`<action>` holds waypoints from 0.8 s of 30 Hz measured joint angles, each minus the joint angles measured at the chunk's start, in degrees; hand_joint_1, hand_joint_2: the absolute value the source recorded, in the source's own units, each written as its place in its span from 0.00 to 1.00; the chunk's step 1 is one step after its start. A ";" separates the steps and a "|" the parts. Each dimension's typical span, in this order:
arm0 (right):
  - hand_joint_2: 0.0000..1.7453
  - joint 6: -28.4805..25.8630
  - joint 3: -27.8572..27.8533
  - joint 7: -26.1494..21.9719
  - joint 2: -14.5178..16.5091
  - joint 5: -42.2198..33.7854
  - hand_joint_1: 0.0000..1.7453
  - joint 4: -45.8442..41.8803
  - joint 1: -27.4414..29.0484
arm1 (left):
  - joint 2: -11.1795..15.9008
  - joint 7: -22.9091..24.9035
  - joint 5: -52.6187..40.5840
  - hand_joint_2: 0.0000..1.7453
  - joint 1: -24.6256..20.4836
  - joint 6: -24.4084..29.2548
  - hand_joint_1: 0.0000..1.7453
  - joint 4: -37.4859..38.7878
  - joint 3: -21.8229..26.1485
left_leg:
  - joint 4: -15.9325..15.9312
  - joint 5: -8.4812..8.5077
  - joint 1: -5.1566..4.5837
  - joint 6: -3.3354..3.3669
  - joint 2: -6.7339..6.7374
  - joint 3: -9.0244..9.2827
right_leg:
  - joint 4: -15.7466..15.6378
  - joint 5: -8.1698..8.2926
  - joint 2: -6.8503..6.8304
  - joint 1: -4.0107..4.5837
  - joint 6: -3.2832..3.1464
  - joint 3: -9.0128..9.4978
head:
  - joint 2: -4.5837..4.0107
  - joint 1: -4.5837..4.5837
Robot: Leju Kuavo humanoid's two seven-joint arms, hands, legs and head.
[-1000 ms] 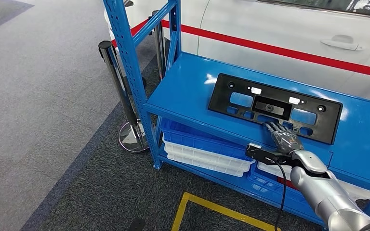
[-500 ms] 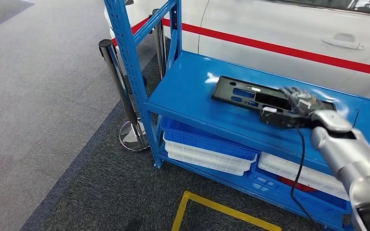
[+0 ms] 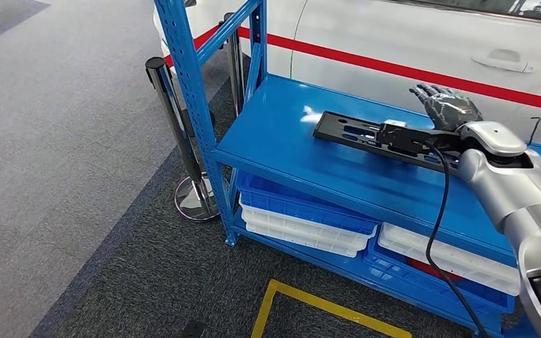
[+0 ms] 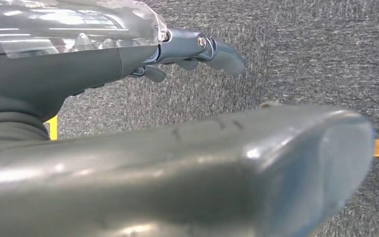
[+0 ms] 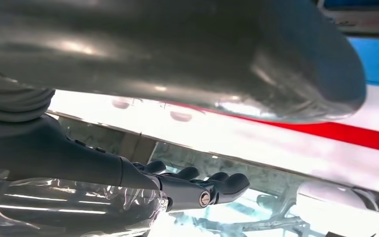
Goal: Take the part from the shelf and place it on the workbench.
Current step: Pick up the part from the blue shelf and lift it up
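The black part [image 3: 356,130], a long flat plate with cut-outs, lies on the top board of the blue shelf [image 3: 289,151]. My right hand [image 3: 445,105] is raised above the part's right end with its fingers spread and nothing in them. My right forearm and its wrist camera cover that end of the part. In the right wrist view the right hand's fingers [image 5: 202,190] are stretched out against the white car. The left wrist view has my left hand [image 4: 187,47] hanging over dark carpet, fingers extended and holding nothing.
A white car [image 3: 408,39] with a red stripe stands right behind the shelf. The blue upright [image 3: 187,84] and chrome stanchions [image 3: 172,120] stand at the shelf's left end. White trays [image 3: 303,229] and blue trays fill the lower level. A yellow floor line [image 3: 310,303] lies in front.
My right hand has risen from the part's front edge to above its right end. The part now looks shallower and sits farther from the shelf's front edge.
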 joint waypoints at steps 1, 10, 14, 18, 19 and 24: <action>0.00 -0.18 0.01 -0.03 0.15 0.01 0.00 0.00 0.34 | 0.00 0.01 0.01 0.00 0.05 -0.02 0.00 0.00 0.09 | 0.00 0.00 -0.01 0.00 0.00 0.00 | 0.00 0.00 0.00 -0.01 0.00 0.00 | 0.00 0.00; 0.00 -0.39 0.01 0.18 1.27 0.13 0.00 0.00 2.06 | 0.00 -0.09 0.07 0.00 0.20 -0.39 0.00 0.00 0.86 | 0.01 0.00 -0.01 0.01 0.00 0.00 | 0.00 0.00 0.00 -0.01 0.01 -0.02 | 0.00 0.00; 0.00 -0.35 0.03 0.88 1.61 0.59 0.00 0.04 3.02 | -0.02 -0.95 1.15 0.00 0.21 -1.40 0.00 0.00 1.17 | 0.01 0.00 -0.02 0.01 0.00 -0.01 | 0.00 0.00 0.00 -0.02 0.01 -0.02 | 0.00 0.00; 0.00 -0.32 0.05 0.99 1.80 0.82 0.00 0.09 4.16 | -0.05 -2.05 2.18 0.00 0.23 -3.24 0.00 0.00 1.81 | 0.01 0.00 -0.04 0.01 0.00 -0.01 | 0.00 0.00 0.00 -0.04 0.01 -0.03 | 0.00 0.00; 0.00 -0.32 0.05 0.99 1.81 0.84 0.00 0.09 4.35 | -0.07 -2.15 2.29 0.00 0.23 -3.44 0.00 0.00 2.02 | 0.01 0.00 -0.04 0.01 0.00 -0.01 | 0.00 0.00 0.00 -0.04 0.01 -0.03 | 0.00 0.00; 0.00 0.11 0.05 0.93 1.81 0.90 0.00 0.09 4.73 | -0.13 -1.35 3.60 0.00 0.24 -4.03 0.00 0.00 2.93 | 0.01 0.00 -0.06 0.01 0.00 -0.01 | 0.00 0.01 0.00 -0.06 0.01 -0.04 | 0.00 0.00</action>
